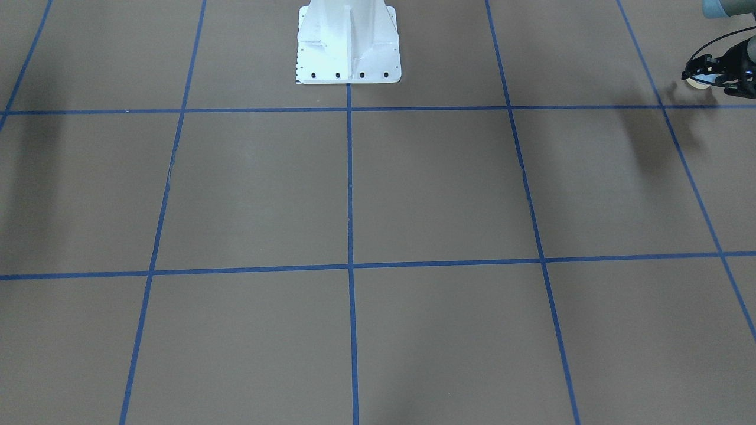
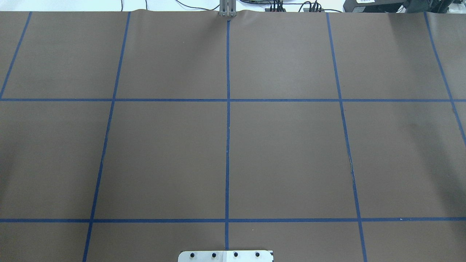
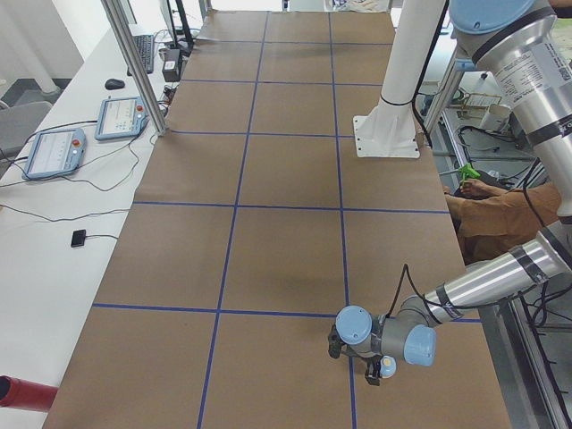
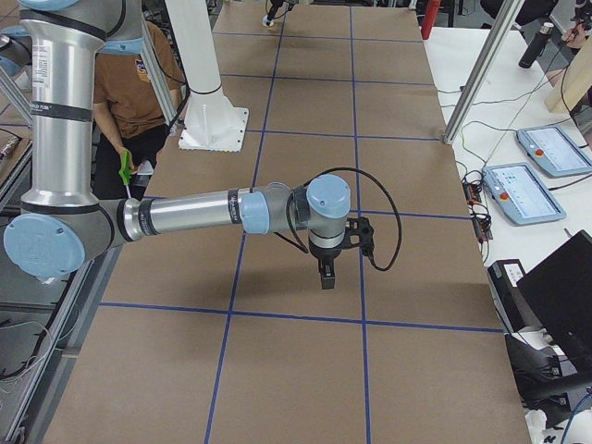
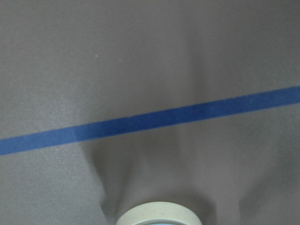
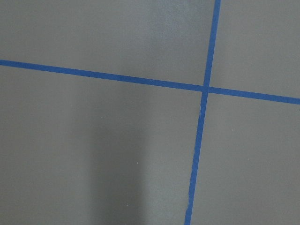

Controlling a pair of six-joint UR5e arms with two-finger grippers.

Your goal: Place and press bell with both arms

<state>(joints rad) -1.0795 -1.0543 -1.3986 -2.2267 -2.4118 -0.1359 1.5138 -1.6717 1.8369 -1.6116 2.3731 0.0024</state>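
A big brown bench (image 2: 164,156) is seen, split into squares by blue tape lines (image 2: 228,127). A white post (image 1: 348,44) is bolted down at the robot's side of it.

The right arm (image 4: 185,215) is stretched out flat over the bench. Its pincer (image 4: 326,277) is pointed straight down, near a blue line. Nothing is seen in it. It is seen only from the side, so it cannot be told if it is apart or together. In the right wrist view, only brown bench and a blue cross are seen.

The left arm (image 3: 500,277) is bent low over the bench end on the robot's left. Its pincer (image 1: 700,77) is open by the bell (image 5: 157,214). The bell is down on the bench, and its shadow is cast on the brown top. It is close to the robot's side of the bench, just beside a blue line. In the left wrist view, only its cream rim is seen at the bottom edge.
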